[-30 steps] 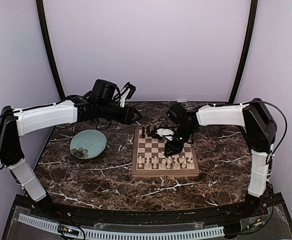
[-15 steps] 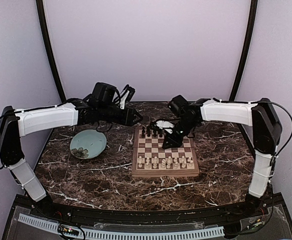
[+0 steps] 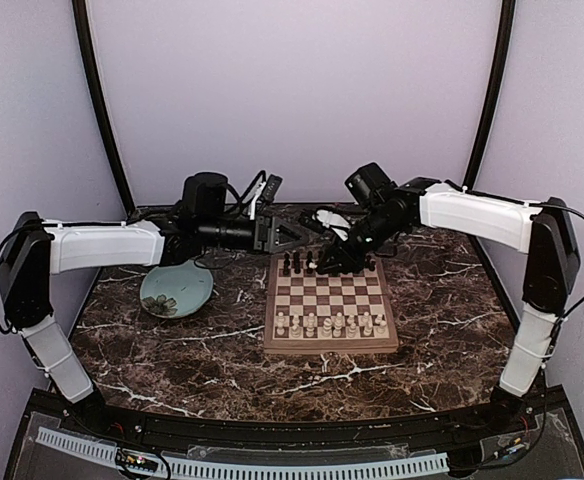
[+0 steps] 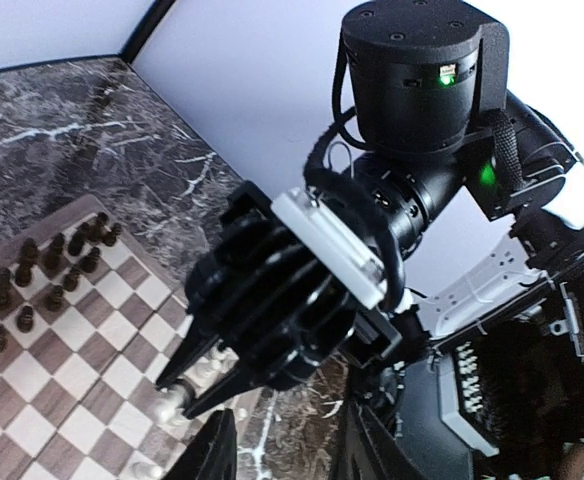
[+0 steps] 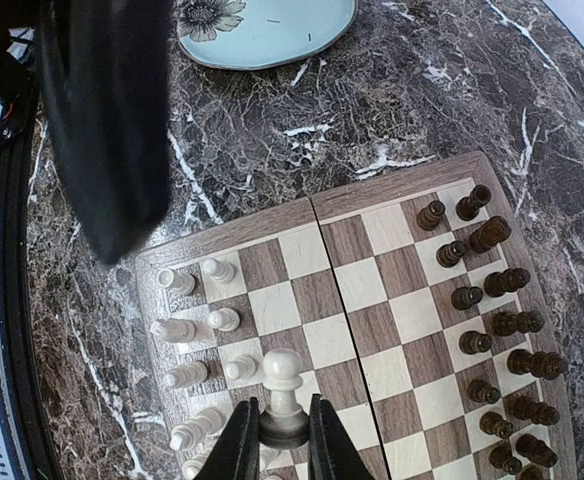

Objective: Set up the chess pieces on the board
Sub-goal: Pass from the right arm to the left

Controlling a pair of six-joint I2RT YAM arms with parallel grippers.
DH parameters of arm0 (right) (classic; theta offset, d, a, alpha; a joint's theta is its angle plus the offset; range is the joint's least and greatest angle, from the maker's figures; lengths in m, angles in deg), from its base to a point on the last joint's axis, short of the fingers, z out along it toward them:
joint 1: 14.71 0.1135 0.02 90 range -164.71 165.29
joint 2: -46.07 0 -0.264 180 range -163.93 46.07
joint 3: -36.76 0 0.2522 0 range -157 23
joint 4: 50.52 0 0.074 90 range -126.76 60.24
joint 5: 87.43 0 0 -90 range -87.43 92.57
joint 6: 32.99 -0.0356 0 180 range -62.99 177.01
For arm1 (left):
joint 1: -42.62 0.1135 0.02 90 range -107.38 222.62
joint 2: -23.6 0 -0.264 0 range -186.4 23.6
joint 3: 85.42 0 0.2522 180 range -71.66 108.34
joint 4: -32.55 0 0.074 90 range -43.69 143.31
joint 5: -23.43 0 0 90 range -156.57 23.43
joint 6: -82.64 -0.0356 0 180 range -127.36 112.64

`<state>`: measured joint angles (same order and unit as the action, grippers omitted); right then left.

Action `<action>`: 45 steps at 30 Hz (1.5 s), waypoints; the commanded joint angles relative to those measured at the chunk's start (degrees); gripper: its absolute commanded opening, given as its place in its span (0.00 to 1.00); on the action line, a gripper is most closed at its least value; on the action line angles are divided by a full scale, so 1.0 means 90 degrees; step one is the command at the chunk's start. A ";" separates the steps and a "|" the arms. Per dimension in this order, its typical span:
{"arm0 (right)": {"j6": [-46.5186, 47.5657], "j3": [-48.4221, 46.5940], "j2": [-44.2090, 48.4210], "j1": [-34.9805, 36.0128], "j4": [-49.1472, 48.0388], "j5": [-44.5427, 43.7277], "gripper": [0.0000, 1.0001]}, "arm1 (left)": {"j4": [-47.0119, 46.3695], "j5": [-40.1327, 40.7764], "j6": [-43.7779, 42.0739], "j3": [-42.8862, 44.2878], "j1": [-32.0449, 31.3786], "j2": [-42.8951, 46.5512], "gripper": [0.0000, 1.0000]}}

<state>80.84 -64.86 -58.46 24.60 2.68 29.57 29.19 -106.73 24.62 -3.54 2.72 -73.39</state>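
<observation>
Board (image 3: 330, 346): mid desk (image 3: 172, 350); white pcs (image 3: 332, 323) on near rows, dark pcs (image 3: 294, 265) on far rows. R claw (image 5: 282, 445): clamped on white pawn (image 5: 282, 375), above board. L claw (image 4: 287, 455): fingers apart, empty, near board's far-left corner.

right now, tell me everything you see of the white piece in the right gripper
The white piece is a small cream pawn-shaped figurine, smooth like turned wood, with a round head, flared body and darker-looking base. The right gripper pinches its lower body from both sides over the board; it is lifted clear of the squares.
</observation>
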 commanded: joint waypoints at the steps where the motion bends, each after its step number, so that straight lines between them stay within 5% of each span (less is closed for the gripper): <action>1: -0.0157 -0.0152 0.0321 -0.0061 -0.0167 0.0311 0.17 | -0.1032 -0.0961 0.0929 -0.0211 0.0021 -0.0237 0.38; 22: -0.0095 -0.0102 0.0585 -0.0119 -0.0111 0.0810 0.17 | -0.1111 -0.0961 0.1716 -0.0218 0.0020 -0.0879 0.41; 45: 0.0056 -0.0187 0.0379 -0.0110 0.0086 0.1246 0.19 | -0.1539 -0.1220 0.1952 -0.0289 0.0022 -0.0952 0.20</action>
<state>80.56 -64.94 -55.16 23.55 3.49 39.10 17.65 -116.57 41.96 -5.07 2.72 -82.57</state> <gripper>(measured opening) 0.189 0.217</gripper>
